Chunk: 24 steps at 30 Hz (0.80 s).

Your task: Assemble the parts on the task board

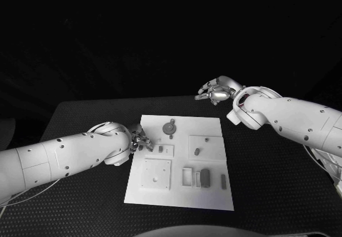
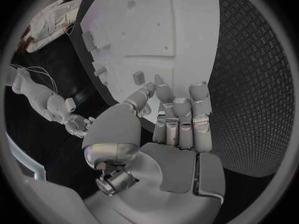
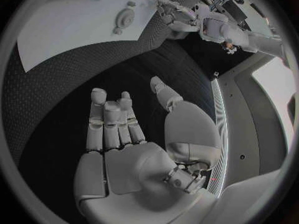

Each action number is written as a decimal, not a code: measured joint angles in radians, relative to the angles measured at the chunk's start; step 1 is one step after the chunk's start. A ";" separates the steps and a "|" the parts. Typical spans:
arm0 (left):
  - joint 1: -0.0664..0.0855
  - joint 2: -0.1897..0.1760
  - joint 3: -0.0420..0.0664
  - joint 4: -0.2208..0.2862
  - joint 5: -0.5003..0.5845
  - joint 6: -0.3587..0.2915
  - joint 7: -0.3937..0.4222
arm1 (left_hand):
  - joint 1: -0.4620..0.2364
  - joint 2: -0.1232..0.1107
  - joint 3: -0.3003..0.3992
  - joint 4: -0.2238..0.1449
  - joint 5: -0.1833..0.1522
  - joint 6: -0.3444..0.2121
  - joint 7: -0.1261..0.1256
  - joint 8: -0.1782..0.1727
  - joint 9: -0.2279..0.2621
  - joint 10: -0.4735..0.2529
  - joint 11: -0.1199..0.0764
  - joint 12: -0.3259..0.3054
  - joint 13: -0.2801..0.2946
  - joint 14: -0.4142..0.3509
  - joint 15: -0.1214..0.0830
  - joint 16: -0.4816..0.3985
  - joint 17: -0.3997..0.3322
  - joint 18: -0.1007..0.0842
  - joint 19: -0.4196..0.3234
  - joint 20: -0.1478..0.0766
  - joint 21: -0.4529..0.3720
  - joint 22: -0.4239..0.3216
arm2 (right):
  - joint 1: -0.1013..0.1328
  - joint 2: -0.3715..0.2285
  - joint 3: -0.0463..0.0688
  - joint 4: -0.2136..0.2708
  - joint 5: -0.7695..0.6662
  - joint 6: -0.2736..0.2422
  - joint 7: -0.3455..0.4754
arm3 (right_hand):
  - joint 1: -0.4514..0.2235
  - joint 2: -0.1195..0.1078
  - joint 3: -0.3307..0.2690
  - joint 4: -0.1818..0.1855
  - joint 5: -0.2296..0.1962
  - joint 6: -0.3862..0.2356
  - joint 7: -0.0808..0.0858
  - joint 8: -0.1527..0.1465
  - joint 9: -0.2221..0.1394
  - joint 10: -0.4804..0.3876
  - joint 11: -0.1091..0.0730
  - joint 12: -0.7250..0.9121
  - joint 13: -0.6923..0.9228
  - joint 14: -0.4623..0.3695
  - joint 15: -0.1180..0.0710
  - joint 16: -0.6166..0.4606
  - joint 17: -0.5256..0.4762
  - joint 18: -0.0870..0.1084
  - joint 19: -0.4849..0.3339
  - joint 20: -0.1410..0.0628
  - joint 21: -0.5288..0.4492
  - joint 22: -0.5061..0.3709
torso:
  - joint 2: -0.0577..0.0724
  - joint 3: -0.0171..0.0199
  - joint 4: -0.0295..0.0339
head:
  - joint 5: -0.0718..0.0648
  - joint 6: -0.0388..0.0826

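Observation:
The white task board (image 1: 182,195) lies in the middle of the black table. On it I see a round grey part (image 1: 169,128) near the far edge, small grey parts (image 1: 196,151) in the middle and a long dark part (image 1: 205,177) in a slot near the front. My left hand (image 1: 143,142) hangs at the board's left edge, fingers (image 2: 181,112) curled and nearly closed, close to a small part (image 2: 138,77). My right hand (image 1: 216,92) is raised beyond the board's far right corner, its fingers (image 3: 112,119) spread and empty.
A raised square block (image 1: 156,174) sits at the board's front left. Bare black table (image 1: 271,168) lies right of the board. In the right wrist view the board (image 3: 69,30) and the round part (image 3: 124,19) are far from the palm.

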 measured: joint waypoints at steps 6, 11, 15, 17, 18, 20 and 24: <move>-0.002 0.002 0.001 -0.005 -0.002 -0.001 0.001 | 0.000 0.000 0.000 0.000 0.000 0.000 0.000 0.000 0.000 0.000 0.000 0.000 0.000 0.000 0.000 0.000 0.000 0.000 0.000 0.000 0.000 0.000 | 0.000 0.000 0.000 0.000 0.000 0.000 0.000 | 0.000 0.000 0.000 0.000 0.000 0.000 0.002 0.000 0.000 0.000 0.000 0.000 0.000 0.000 0.000 0.000 -0.001 -0.001 0.000 0.000 0.000 0.000 | 0.000 -0.0001 -0.0005 | -0.002 -0.001; -0.003 0.004 0.002 -0.008 -0.006 -0.001 0.002 | 0.000 0.000 0.000 0.000 -0.002 0.000 0.000 0.002 0.000 0.000 0.000 0.000 0.000 0.000 0.000 0.000 0.000 0.000 0.000 0.000 0.000 0.000 | 0.000 -0.001 0.000 0.000 0.000 0.000 0.000 | 0.000 0.000 0.000 0.000 0.000 0.000 0.002 0.000 0.000 0.000 0.000 0.000 0.000 0.000 0.000 0.000 -0.001 -0.003 0.000 0.000 0.000 0.000 | 0.000 0.0000 -0.0006 | -0.002 -0.001; -0.003 0.006 0.002 -0.010 -0.009 0.001 0.002 | 0.000 0.000 0.000 0.000 -0.002 0.000 0.000 0.004 0.000 0.000 0.000 0.000 -0.001 0.000 0.000 0.000 0.000 0.000 0.000 0.000 0.000 0.000 | 0.000 -0.001 0.000 0.000 0.000 0.000 0.000 | 0.000 0.000 0.000 0.000 0.000 0.000 0.002 0.000 0.000 0.000 0.000 0.000 0.000 0.000 0.000 0.000 -0.001 -0.004 0.000 0.000 0.000 0.000 | 0.000 0.0000 -0.0006 | -0.003 -0.001; -0.003 0.006 0.002 -0.010 -0.010 0.004 0.001 | 0.000 0.000 -0.001 -0.001 -0.002 0.000 0.000 0.006 0.000 0.000 0.000 0.000 -0.001 0.000 0.000 0.000 0.000 0.000 0.000 0.000 0.000 0.000 | 0.000 -0.002 0.000 0.000 0.000 0.000 0.000 | 0.000 0.000 0.000 0.000 0.000 -0.001 0.003 0.000 0.000 0.000 0.000 0.000 0.000 0.000 0.000 0.000 -0.001 -0.004 0.000 0.000 0.000 0.000 | 0.000 0.0000 -0.0006 | -0.004 -0.002; -0.003 0.006 0.003 -0.010 -0.011 0.006 0.001 | 0.000 0.000 -0.001 -0.001 -0.002 0.000 0.000 0.006 0.000 0.000 0.000 0.000 -0.001 0.001 0.000 0.000 0.000 0.000 0.000 0.000 0.000 0.000 | 0.000 -0.002 0.000 0.000 0.000 0.000 0.000 | 0.000 0.000 0.000 0.000 0.000 -0.001 0.003 0.000 0.000 0.000 0.000 0.000 0.000 0.000 0.000 0.000 -0.001 -0.004 0.000 0.000 0.000 0.000 | 0.000 0.0000 -0.0006 | -0.004 -0.003; -0.002 0.006 0.003 -0.010 -0.012 0.009 0.001 | 0.000 0.000 0.002 0.002 0.007 0.000 -0.001 0.006 0.000 0.000 0.000 0.000 -0.001 0.001 0.000 0.000 0.002 0.000 0.000 0.000 0.000 0.000 | 0.000 -0.002 0.000 0.000 0.000 0.000 0.000 | 0.000 0.000 0.000 0.000 0.000 -0.001 0.003 0.000 0.000 0.000 0.000 0.000 0.000 0.000 0.000 0.000 -0.001 -0.004 0.000 0.000 0.000 0.000 | 0.000 0.0001 -0.0006 | -0.004 -0.004; -0.002 0.008 0.003 -0.011 -0.015 0.011 0.001 | 0.000 0.000 0.004 0.004 0.024 0.010 -0.005 0.006 0.000 0.000 0.000 0.007 -0.002 0.001 0.000 0.000 0.004 0.000 0.004 0.003 0.006 0.000 | 0.000 -0.002 0.000 0.000 0.000 0.000 0.000 | 0.000 0.000 0.000 0.000 0.000 -0.002 0.003 0.000 0.000 0.000 0.000 0.000 -0.001 0.000 0.000 0.000 -0.001 -0.004 0.000 0.000 0.000 0.000 | 0.000 0.0002 -0.0006 | -0.004 -0.005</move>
